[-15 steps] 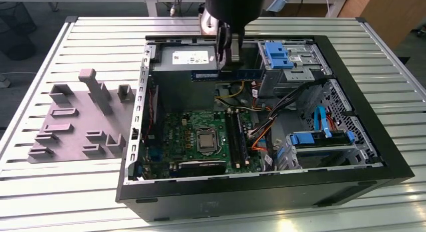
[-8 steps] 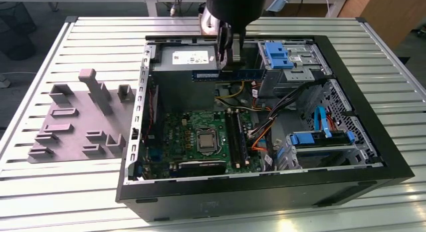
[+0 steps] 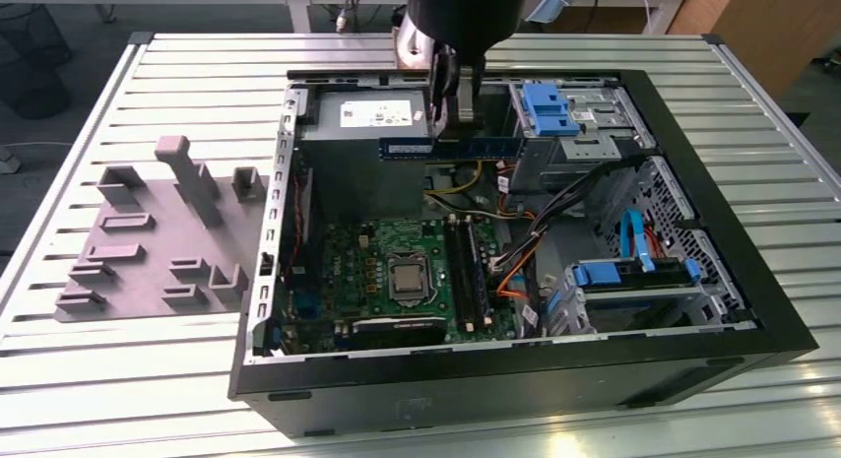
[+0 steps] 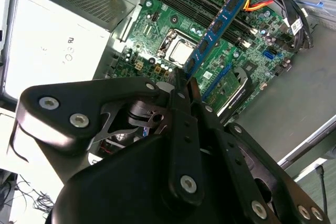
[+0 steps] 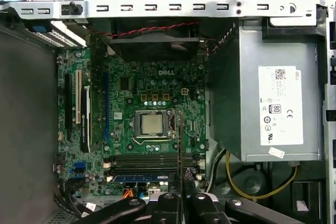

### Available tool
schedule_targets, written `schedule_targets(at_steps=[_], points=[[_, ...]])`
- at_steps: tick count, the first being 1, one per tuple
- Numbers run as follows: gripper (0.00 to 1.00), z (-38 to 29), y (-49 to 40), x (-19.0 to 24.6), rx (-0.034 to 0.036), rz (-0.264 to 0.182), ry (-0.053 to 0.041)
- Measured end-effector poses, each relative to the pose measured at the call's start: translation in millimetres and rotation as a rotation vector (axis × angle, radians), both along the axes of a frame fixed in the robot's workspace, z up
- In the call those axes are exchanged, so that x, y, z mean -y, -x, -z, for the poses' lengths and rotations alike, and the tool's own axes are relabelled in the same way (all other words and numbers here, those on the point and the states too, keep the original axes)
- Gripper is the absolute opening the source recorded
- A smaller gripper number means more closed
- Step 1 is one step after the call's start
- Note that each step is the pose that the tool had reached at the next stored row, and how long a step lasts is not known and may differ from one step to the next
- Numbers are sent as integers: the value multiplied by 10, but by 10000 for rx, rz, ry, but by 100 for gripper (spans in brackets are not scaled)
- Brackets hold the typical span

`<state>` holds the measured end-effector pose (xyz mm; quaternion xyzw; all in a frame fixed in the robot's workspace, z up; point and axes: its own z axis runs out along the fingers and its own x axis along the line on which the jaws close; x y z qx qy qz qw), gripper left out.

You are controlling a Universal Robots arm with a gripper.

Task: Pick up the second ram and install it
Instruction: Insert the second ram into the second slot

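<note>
Clearly the end effector is clenched on the second ram. It pinches the two flat faces close to mid-length, along the upper long edge, so the stick hangs level with both ends free.

The stick is in the air above the open computer case, over the far part of the interior just in front of the power supply. It touches nothing else. The memory slots sit lower and nearer, on the motherboard. In the first wrist view the stick shows edge-on and lies across the direction of the slots, not along them. The grey holder blocks stand on the surface to the exterior view's left of the case.

As for handling, the stick looks light, thin and stiff, so it should not sag or swing in this hold. I would judge it fragile along the lower contact edge and at the small chips on its faces. The smooth board could also slide if the pinch were slack. The best place to take hold seems to be the one used now: both faces near the middle and high on the board, which leaves the contact edge and the two ends clear.
</note>
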<state>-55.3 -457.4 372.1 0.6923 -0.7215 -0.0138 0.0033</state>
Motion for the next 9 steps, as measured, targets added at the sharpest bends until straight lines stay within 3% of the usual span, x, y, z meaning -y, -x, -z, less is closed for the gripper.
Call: schedule_targets(at_steps=[9], points=[[14,2,0,0,0,702,18]])
